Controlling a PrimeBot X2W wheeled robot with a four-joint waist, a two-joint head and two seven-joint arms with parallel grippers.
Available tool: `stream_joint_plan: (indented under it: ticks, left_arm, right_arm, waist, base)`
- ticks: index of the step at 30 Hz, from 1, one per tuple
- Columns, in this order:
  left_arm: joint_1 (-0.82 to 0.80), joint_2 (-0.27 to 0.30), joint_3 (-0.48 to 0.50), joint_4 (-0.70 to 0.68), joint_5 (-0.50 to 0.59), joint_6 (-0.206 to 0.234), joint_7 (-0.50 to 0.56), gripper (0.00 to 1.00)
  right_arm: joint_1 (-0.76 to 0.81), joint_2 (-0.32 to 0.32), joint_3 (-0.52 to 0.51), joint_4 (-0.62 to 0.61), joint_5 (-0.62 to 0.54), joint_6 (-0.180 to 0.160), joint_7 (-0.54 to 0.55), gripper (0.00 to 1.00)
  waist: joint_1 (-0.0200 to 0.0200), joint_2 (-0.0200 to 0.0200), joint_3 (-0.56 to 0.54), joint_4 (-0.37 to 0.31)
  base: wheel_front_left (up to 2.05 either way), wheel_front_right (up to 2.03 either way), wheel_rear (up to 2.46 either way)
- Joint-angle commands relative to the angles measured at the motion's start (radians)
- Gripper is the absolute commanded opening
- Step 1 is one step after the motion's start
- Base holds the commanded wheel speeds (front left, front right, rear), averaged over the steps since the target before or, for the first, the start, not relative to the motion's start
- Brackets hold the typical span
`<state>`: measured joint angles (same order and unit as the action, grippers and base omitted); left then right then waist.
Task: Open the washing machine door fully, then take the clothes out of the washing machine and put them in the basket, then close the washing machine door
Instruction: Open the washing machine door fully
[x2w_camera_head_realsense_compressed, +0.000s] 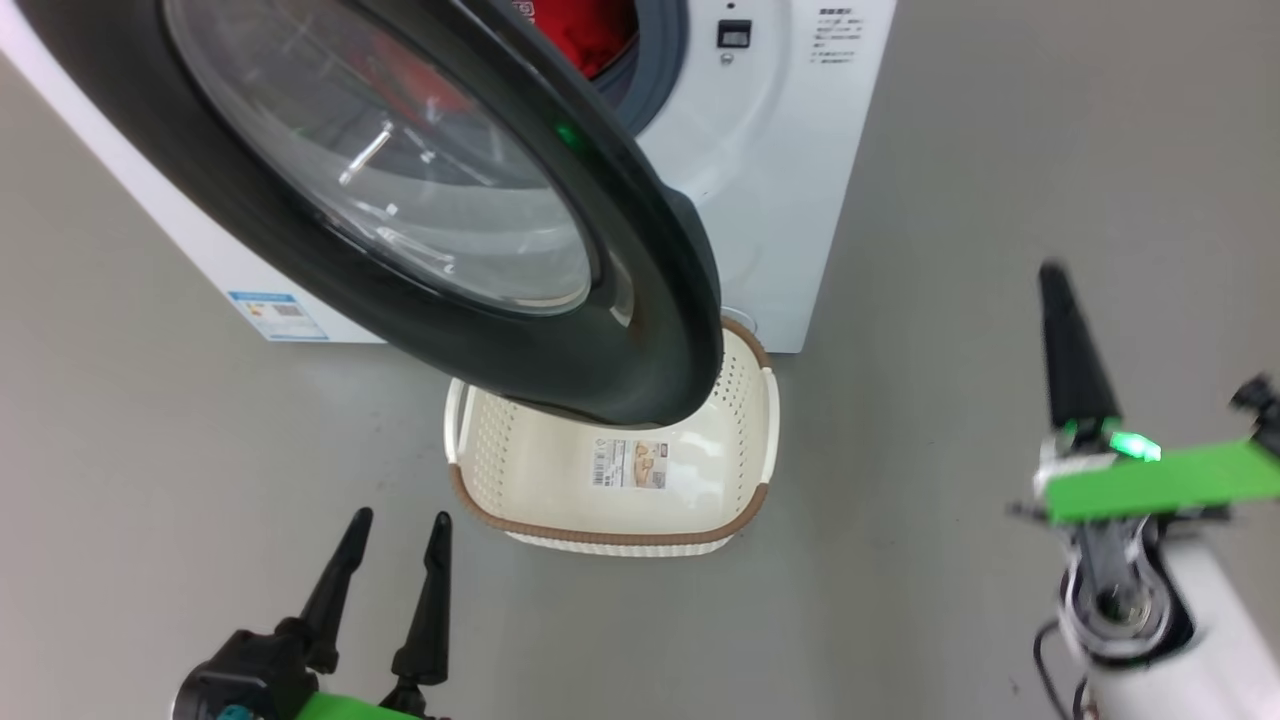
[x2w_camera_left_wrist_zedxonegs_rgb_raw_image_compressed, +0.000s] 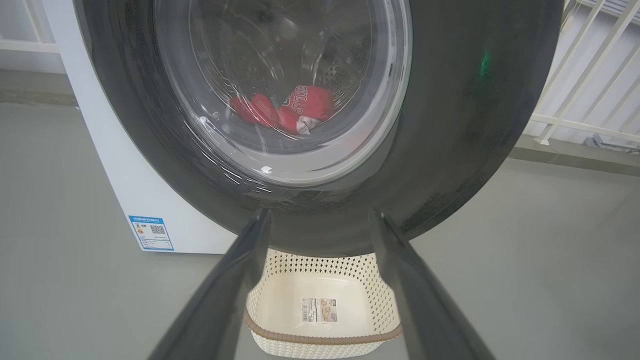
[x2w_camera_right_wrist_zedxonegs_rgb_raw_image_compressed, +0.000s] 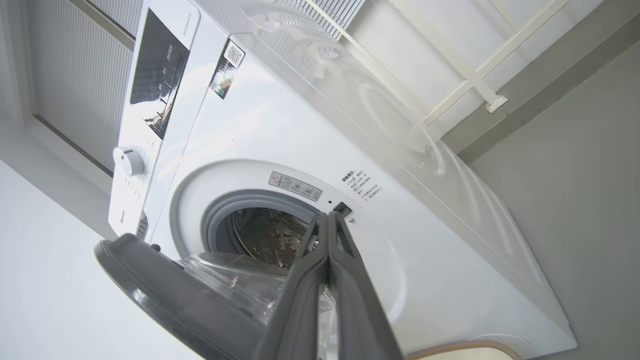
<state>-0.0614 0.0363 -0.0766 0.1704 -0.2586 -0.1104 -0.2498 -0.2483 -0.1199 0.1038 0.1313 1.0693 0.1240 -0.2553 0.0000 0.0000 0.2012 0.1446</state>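
Two grippers face a big white front-loading washing machine (x2w_camera_head_realsense_compressed: 790, 180) whose large round door (x2w_camera_head_realsense_compressed: 640, 330), a glossy black rim around a bulging clear glass window, stands swung partway out over a small cream-white perforated plastic basket (x2w_camera_head_realsense_compressed: 600, 535) that sits empty on the grey floor (x2w_camera_head_realsense_compressed: 950, 300) at the machine's foot. The left gripper (x2w_camera_head_realsense_compressed: 400, 517), near left, has its fingers spread wide with nothing between them. The right gripper (x2w_camera_head_realsense_compressed: 1055, 275), at the right and well apart from the door, has its fingers pressed together on nothing. Bright red jersey clothes (x2w_camera_head_realsense_compressed: 590, 40) lie far back in the perforated steel drum (x2w_camera_right_wrist_zedxonegs_rgb_raw_image_compressed: 265, 232). The door looks rigid, hinged and slick, best pushed at its free right-hand rim. The clothes look soft, light and limp, best pinched at a bunched fold.
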Motion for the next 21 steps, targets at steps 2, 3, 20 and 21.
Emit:
stream_joint_plan:
  ticks: [2, 3, 20, 21]
  left_arm:
    - [-0.022, 0.014, 0.018, -0.023, -0.008, 0.008, -0.012, 1.0]
    - [-0.024, 0.014, 0.015, -0.024, -0.01, 0.008, -0.012, 1.0]
    - [-0.056, 0.014, -0.053, -0.008, -0.058, 0.01, -0.012, 1.0]
    - [-0.056, 0.014, -0.056, -0.008, -0.06, 0.01, -0.012, 1.0]
  right_arm:
    - [-0.093, -0.032, 0.046, -0.033, 0.161, 0.007, -0.004, 0.0]
    - [-0.12, -0.044, 0.058, -0.033, 0.225, 0.007, 0.007, 0.0]
    - [-0.428, -0.106, 0.1, 0.196, 0.752, 0.007, 0.799, 0.0]
    - [-0.442, -0.111, 0.105, 0.216, 0.76, 0.007, 0.837, 0.0]
  waist:
    - [0.0, 0.0, 0.013, 0.021]
    - [0.0, 0.0, 0.017, 0.027]
    - [0.0, 0.0, 0.075, 0.118]
    - [0.0, 0.0, 0.077, 0.123]
  base:
    - [0.0, 0.0, 0.0]
    - [0.0, 0.0, 0.0]
    - [0.0, 0.0, 0.0]
    - [0.0, 0.0, 0.0]
